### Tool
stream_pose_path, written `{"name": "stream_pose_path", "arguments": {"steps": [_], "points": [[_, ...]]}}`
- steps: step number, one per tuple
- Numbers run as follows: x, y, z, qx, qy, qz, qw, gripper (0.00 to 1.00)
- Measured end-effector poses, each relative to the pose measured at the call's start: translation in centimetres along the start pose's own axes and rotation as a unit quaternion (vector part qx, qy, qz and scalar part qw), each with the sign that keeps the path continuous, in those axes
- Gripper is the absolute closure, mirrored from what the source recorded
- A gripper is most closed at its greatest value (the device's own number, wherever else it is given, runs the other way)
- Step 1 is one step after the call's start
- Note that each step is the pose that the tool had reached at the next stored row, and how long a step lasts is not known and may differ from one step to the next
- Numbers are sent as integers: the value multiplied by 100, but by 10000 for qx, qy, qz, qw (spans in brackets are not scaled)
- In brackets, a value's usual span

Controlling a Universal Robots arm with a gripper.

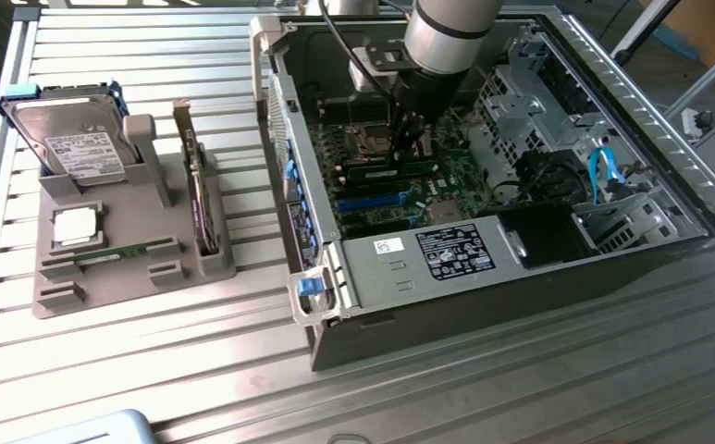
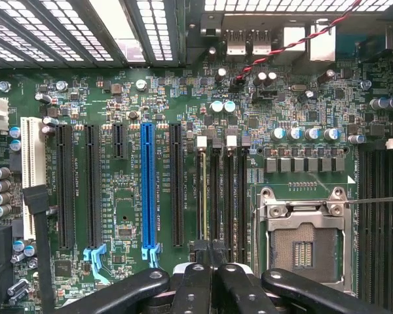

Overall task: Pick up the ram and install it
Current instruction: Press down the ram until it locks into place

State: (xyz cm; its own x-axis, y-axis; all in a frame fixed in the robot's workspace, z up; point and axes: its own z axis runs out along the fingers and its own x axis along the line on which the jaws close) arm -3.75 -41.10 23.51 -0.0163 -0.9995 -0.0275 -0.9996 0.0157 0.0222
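Note:
My gripper (image 1: 404, 148) reaches down into the open computer case (image 1: 332, 268), low over the motherboard. Just under it a long green stick, the ram (image 1: 388, 172), stands on edge along the memory slots. In the wrist view the black fingers (image 2: 193, 288) are pressed together, so the gripper (image 2: 213, 252) is shut, and its tips hang over the memory slots (image 2: 216, 190). One slot shows a thin yellow-green edge (image 2: 204, 196) along its length. Whether the fingertips touch the ram I cannot tell.
The empty CPU socket (image 2: 304, 245) lies beside the memory slots, with a blue expansion slot (image 2: 147, 190) on the other side. Left of the case a grey tray (image 1: 86, 277) holds a hard drive (image 1: 80, 143), an upright card (image 1: 197, 194), a CPU (image 1: 76, 225) and a thin green strip (image 1: 123, 252).

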Motion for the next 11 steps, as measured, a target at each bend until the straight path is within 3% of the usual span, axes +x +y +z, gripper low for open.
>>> {"name": "stream_pose_path", "arguments": {"steps": [11], "points": [[3,0,49,4,1,0,10000,89]]}}
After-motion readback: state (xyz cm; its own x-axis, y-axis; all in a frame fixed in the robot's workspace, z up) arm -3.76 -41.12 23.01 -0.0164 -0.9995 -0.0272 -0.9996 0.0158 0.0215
